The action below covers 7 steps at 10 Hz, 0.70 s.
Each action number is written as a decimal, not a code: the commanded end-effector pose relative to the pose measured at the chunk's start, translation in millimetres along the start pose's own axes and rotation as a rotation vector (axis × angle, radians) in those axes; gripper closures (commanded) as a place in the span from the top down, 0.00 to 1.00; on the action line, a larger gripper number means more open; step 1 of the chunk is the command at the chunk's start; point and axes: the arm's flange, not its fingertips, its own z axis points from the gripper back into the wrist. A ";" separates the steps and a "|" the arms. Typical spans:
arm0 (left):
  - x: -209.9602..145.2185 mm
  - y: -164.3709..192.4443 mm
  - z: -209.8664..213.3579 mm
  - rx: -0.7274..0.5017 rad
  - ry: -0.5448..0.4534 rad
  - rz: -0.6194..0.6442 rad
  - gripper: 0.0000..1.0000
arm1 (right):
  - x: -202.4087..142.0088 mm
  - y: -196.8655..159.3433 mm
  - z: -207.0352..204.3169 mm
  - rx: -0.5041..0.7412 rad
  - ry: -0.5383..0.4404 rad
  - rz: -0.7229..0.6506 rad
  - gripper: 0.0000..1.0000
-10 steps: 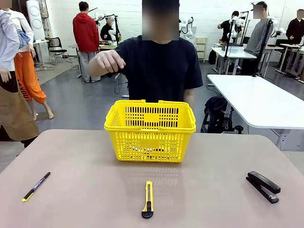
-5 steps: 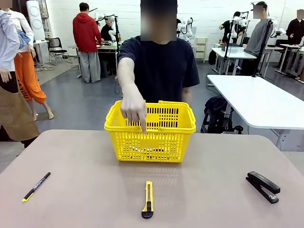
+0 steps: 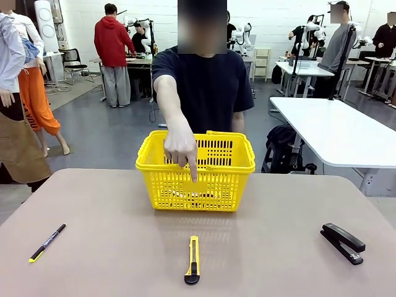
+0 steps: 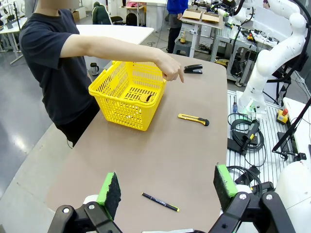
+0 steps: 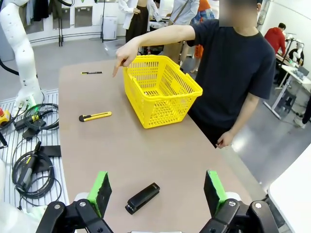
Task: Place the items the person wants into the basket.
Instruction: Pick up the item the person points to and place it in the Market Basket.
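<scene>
Now the yellow basket (image 3: 195,179) stands far across the tabletop (image 3: 93,260); inside, on its floor, lies a small dark thing (image 4: 146,97) which I cannot identify. The person's hand (image 3: 180,147) points downward over its near rim, and the utility knife (image 3: 193,260) lies apart, outside. The left end effector (image 4: 166,184) and the right end effector (image 5: 156,189) are both spread, empty.
</scene>
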 end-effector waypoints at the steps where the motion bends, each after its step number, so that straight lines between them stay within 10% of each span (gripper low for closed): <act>1: 1.4 -1.7 1.1 -0.001 -0.008 -0.007 1.00 | 0.6 -2.4 -0.4 -0.001 -0.025 0.019 1.00; 7: 1.4 -1.7 1.1 -0.001 -0.008 -0.007 1.00 | 0.6 -2.4 -0.4 -0.001 -0.025 0.019 1.00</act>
